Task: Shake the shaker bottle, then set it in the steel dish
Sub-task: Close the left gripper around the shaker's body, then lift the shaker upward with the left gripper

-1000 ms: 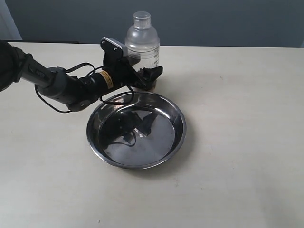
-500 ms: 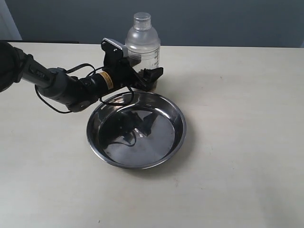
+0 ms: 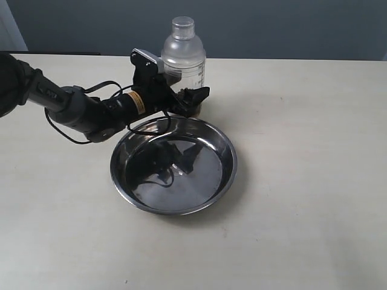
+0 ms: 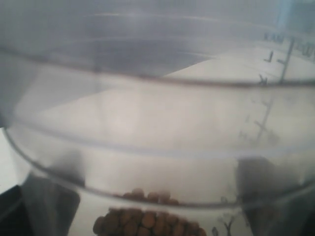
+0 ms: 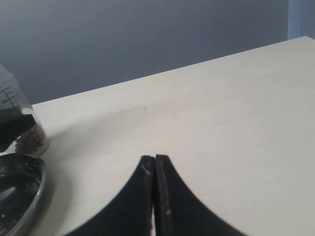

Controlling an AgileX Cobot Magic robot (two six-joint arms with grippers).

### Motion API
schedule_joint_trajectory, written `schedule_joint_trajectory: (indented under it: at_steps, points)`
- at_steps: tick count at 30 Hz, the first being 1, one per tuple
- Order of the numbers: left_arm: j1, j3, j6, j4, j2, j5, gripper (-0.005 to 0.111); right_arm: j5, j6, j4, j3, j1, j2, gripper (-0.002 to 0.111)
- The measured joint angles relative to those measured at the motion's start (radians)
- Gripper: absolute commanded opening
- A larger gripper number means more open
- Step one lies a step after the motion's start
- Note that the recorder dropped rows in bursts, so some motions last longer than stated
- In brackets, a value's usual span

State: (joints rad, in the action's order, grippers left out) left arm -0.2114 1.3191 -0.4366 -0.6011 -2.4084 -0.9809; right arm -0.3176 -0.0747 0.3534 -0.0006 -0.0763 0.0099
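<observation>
We look across a pale cream tabletop (image 3: 314,229), matte and plain, with a few tiny dark specks on it. Its far edge meets a dark blue-grey wall (image 3: 290,27) that runs along the whole top of the exterior view. At the upper left corner stands a whitish strip (image 3: 11,27) (we cannot tell whether it is a door frame or a panel). In the right wrist view a paler blue vertical band (image 5: 301,18) breaks the same wall. The light is soft and even, and shadows on the table have blurred edges.
</observation>
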Motion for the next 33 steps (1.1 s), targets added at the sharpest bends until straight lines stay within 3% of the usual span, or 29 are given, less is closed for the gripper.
schedule_joint_trajectory:
  at_steps: [14,17,20,26,33]
  points:
    - [-0.002,0.0,-0.056,0.065,0.152,0.235,0.0,0.0,0.0,0.0,0.0,0.0,0.0,-0.001]
    - [-0.002,0.0,-0.115,-0.015,0.225,0.285,0.0,0.0,0.0,0.0,0.0,0.0,0.0,-0.001]
    - [-0.004,-0.005,-0.236,-0.189,0.306,0.316,0.0,0.0,0.0,0.002,0.0,0.0,0.0,-0.001]
    - [-0.029,-0.125,-0.338,-0.317,0.481,0.28,0.0,0.0,0.0,0.001,0.0,0.0,0.0,-0.001]
    - [-0.036,-0.332,-0.349,-0.298,0.665,0.315,0.0,0.0,0.0,0.001,0.0,0.0,0.0,-0.001]
